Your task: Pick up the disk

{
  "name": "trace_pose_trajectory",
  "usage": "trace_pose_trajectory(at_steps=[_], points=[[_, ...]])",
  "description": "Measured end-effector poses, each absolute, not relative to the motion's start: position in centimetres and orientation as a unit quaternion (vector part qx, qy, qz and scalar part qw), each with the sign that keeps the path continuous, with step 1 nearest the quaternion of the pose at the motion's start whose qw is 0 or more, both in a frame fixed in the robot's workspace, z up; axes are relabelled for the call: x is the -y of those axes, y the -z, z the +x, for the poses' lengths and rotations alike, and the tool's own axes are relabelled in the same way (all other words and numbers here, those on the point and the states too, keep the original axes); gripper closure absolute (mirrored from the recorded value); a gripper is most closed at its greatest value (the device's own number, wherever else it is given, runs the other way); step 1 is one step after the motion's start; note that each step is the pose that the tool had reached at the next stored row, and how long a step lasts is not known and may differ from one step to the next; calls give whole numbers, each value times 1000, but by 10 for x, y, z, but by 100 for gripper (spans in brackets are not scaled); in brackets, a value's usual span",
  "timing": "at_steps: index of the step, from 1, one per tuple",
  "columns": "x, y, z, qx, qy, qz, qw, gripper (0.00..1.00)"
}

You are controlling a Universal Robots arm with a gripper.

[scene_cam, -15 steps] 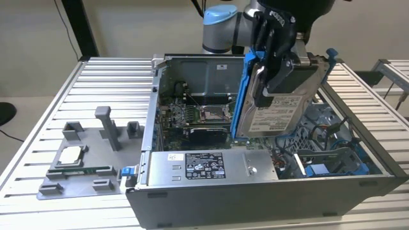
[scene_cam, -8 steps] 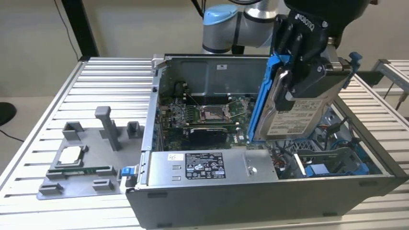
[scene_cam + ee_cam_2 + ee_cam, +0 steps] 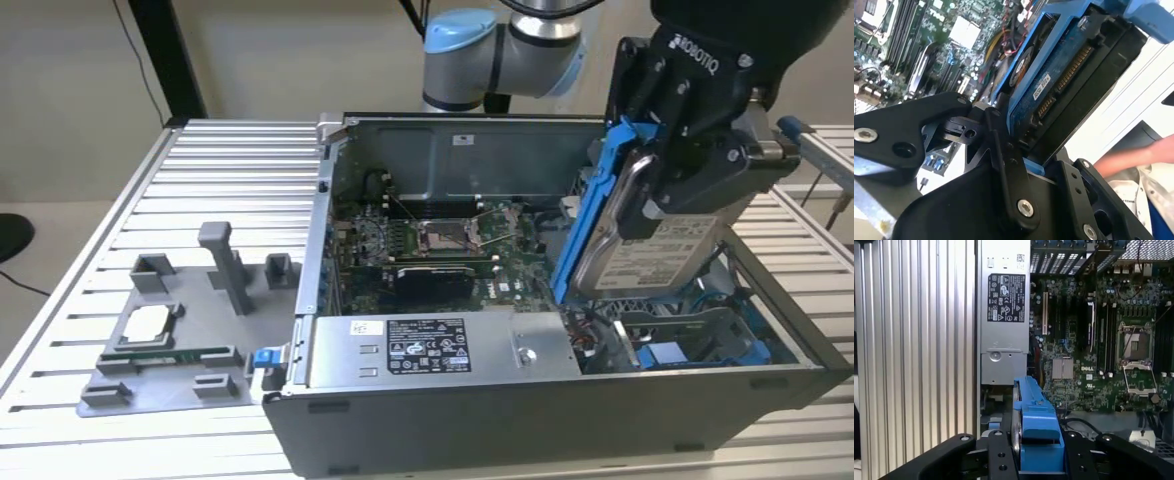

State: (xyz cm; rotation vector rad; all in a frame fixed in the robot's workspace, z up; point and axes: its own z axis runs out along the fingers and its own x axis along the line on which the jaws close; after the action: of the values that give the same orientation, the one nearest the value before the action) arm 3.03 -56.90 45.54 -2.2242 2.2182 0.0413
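Observation:
The disk (image 3: 663, 256) is a silver-grey hard drive with a white label and a blue bracket along its edges. It hangs tilted above the right end of the open computer case (image 3: 534, 410). My gripper (image 3: 657, 200) comes down from above and is shut on its upper part. In the second wrist view the disk (image 3: 1054, 85) shows its blue underside and connector, clamped between the black fingers (image 3: 1006, 165) of the gripper (image 3: 1036, 167). In the first wrist view the disk's blue bracket (image 3: 1036, 422) stands edge-on in the gripper (image 3: 1039, 462).
Inside the case lie the motherboard (image 3: 427, 240) and the grey power-supply box (image 3: 427, 345), with a blue drive bay (image 3: 667, 355) below the disk. A grey fixture plate (image 3: 174, 330) sits on the slatted table (image 3: 200, 180) to the exterior view's left. A person's hand (image 3: 1134, 155) shows beyond the disk.

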Motion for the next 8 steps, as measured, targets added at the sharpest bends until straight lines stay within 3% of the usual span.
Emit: trace_pose_trajectory(at_steps=[8], points=[[578,-455,61,-706,-13,-708,0,100]])
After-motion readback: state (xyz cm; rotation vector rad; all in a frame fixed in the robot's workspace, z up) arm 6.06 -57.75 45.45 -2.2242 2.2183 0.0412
